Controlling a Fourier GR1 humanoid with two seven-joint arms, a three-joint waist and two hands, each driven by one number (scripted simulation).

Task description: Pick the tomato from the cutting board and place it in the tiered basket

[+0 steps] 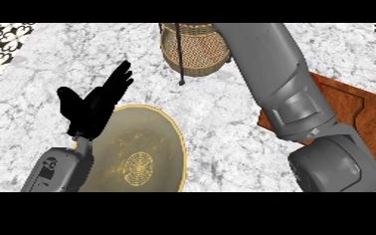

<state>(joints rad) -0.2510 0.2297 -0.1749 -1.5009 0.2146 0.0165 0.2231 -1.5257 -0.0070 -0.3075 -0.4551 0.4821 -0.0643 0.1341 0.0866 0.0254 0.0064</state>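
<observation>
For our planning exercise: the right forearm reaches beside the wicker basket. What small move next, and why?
Probably bring the right arm over the tomato and lower: its hand is out of view, and the cutting board shows a bit of the tomato, so it is not being carried.

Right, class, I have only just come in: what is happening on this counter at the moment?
A robot is working at a marble counter. Its right arm stretches up towards the wicker basket at the far side; the right hand itself is out of view, so what it holds cannot be seen. The arm crosses a brown cutting board, and a bit of the red tomato shows on the part in view. The left hand rests open, fingers up, beside a round gold plate.
</observation>
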